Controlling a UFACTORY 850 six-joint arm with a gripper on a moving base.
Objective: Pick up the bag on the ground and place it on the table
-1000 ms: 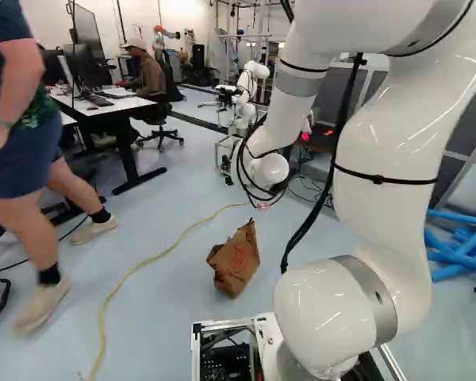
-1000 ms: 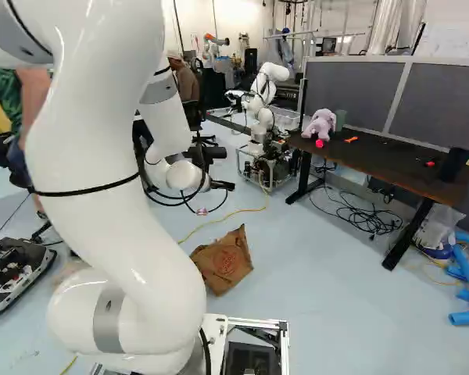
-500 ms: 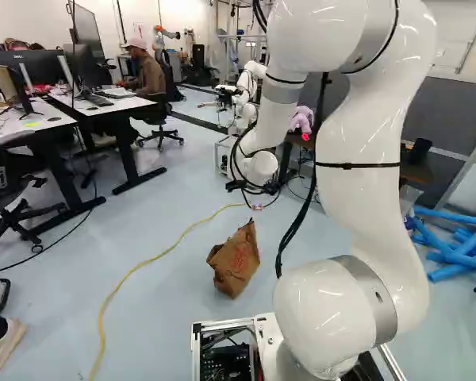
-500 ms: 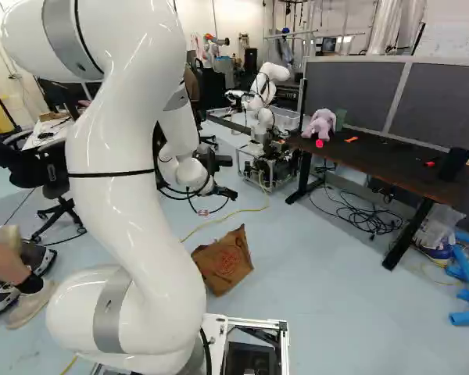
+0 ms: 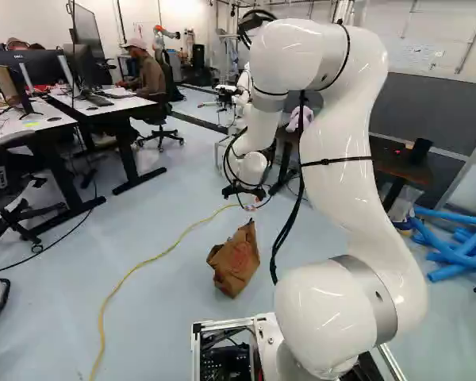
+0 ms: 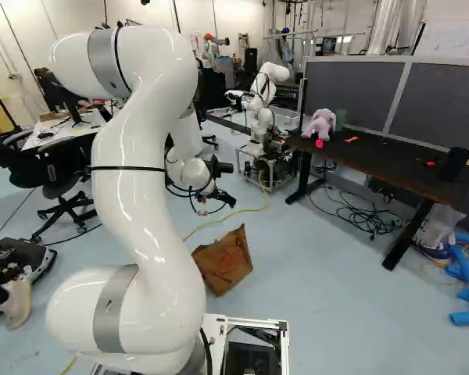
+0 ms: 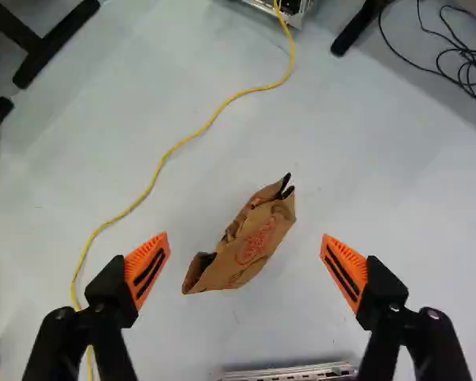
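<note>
Lower than before, the arm [image 5: 337, 135] points its hand [image 5: 243, 193], fingers spread wide, toward the bag [image 5: 235, 262] on the floor [image 5: 174, 317].

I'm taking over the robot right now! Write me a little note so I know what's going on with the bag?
Tool: open, holding nothing, above the bag.
Bag: brown paper, on the floor, near a yellow cord.
Table: probably the dark one, at the right of the right base view, with a pink toy on it.
Done: the bag shows between the tool's fingers in the wrist view, so the aim looks about right.
Left: go down, grip the bag, lift it, put it on the table.
</note>
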